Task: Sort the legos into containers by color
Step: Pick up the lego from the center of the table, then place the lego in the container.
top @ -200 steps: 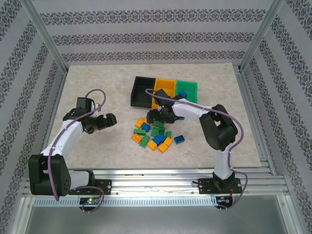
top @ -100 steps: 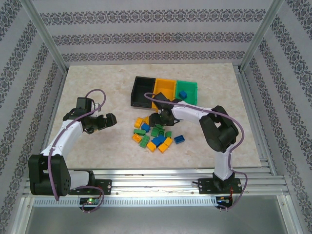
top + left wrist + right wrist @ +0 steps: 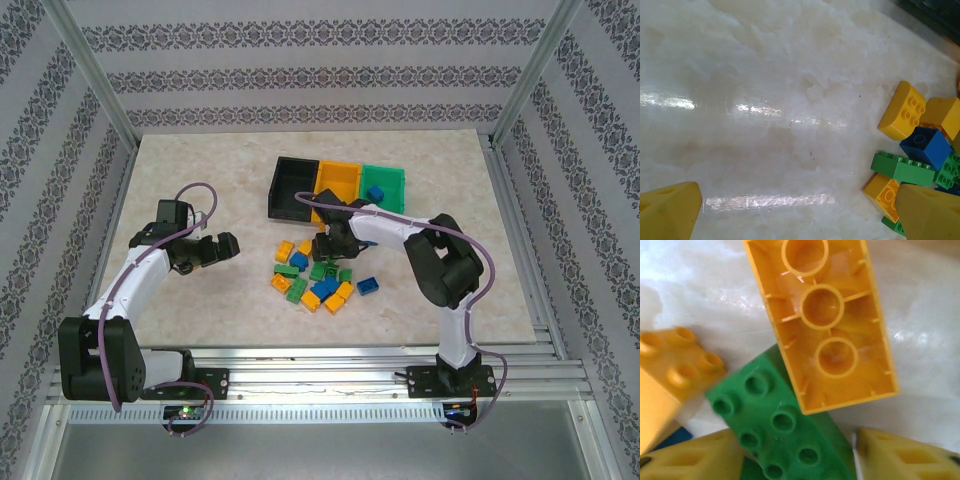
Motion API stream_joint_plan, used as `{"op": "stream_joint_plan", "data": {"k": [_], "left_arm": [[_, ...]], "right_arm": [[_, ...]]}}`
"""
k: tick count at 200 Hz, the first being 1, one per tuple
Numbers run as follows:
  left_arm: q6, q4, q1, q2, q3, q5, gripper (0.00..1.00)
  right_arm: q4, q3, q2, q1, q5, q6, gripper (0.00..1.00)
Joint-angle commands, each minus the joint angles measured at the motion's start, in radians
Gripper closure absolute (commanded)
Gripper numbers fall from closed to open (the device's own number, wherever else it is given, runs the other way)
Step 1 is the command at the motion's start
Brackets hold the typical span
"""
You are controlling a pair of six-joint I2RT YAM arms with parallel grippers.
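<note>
A pile of yellow-orange, green and blue legos (image 3: 312, 278) lies mid-table, in front of the joined containers: black (image 3: 291, 189), yellow-orange (image 3: 339, 179) and green (image 3: 388, 180). The green bin holds a blue brick (image 3: 375, 193). My right gripper (image 3: 331, 246) is down at the pile's far edge. It stands open (image 3: 801, 462), with a green brick (image 3: 775, 422) between its fingers (image 3: 690, 460). An upside-down yellow-orange brick (image 3: 822, 315) lies just beyond, overlapping the green one. My left gripper (image 3: 216, 248) hovers open (image 3: 797, 215) over bare table, left of the pile.
The left wrist view has a yellow brick (image 3: 903, 111), a blue one (image 3: 926, 145) and a green one (image 3: 902, 167) at its right edge. A lone blue brick (image 3: 368, 286) sits at the pile's right. The marble tabletop (image 3: 200, 180) is walled on three sides.
My right gripper has sunk a little toward me, into the far edge of the pile. The left arm has stayed still.
</note>
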Motion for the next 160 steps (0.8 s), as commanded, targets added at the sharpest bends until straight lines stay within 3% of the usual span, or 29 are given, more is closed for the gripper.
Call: {"op": "stream_joint_plan", "data": {"k": [1, 62, 110, 123, 139, 160], "left_arm": [[0.012, -0.023, 0.012, -0.020, 0.010, -0.007, 0.01], [0.011, -0.024, 0.012, -0.008, 0.012, -0.004, 0.00], [0.013, -0.021, 0.012, -0.029, 0.009, -0.023, 0.00], [0.012, -0.022, 0.012, -0.030, 0.011, -0.022, 0.01], [0.012, -0.029, 0.013, -0.026, 0.008, -0.021, 0.00], [0.012, -0.034, 0.011, -0.033, 0.003, -0.022, 0.01]], "right_arm": [[-0.040, 0.027, 0.056, 0.015, 0.047, -0.044, 0.50], [-0.012, -0.033, -0.114, -0.007, 0.032, -0.048, 0.67], [0.014, 0.142, -0.116, -0.121, -0.076, -0.051, 0.73], [0.004, 0.215, -0.087, -0.150, -0.083, -0.056, 0.68], [-0.045, 0.318, -0.025, -0.173, -0.095, -0.070, 0.49], [-0.071, 0.366, 0.000, -0.170, -0.078, -0.086, 0.40]]}}
